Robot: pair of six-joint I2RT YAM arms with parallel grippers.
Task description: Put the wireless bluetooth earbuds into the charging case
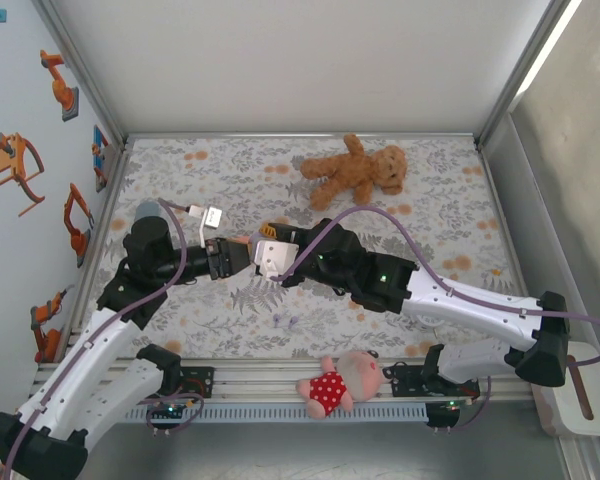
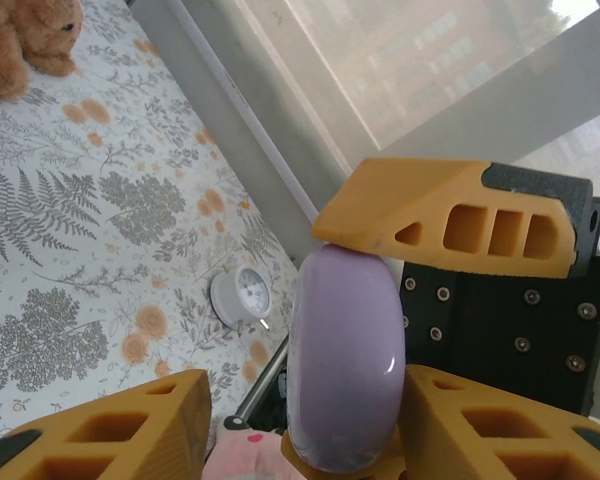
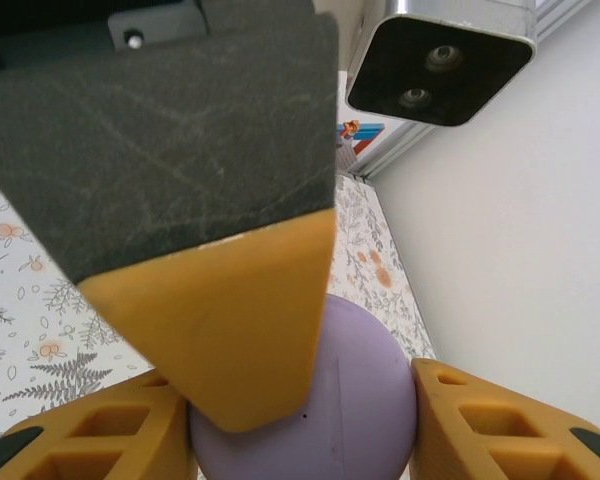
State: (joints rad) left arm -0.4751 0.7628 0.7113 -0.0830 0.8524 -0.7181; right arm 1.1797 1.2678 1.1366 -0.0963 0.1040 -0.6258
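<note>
1. Left gripper [image 1: 242,256] and right gripper [image 1: 263,252] meet tip to tip above the middle of the table [image 1: 230,170].
2. The lilac case [image 2: 345,370] sits between them, raised off the table and closed, with its seam line visible in the right wrist view.
3. Right gripper [image 3: 300,400]: the jaws are closed onto the case [image 3: 365,410], and both orange fingers [image 3: 500,420] press its sides. In the left wrist view the same pair shows as one finger [image 2: 450,215] on top of the case and a second just beneath it.
4. Left gripper [image 2: 308,385]: the jaws are parted around the case. One finger [image 2: 490,425] touches the case. The other [image 2: 110,435] stands clear, and the pink doll [image 2: 245,455] shows through the gap.
5. One left finger [image 3: 210,300] crosses in front of the case in the right wrist view.
6. Earbuds [image 1: 284,321]: two tiny lilac specks lie on the table near the front rail [image 1: 250,372], apart from both grippers (too small to make out detail).
7. A white dial [image 2: 242,295] lies on the table near the wall.
8. A teddy [image 1: 355,170] lies at the far side of the table, and the doll [image 1: 340,383] rests on the rail.
</note>
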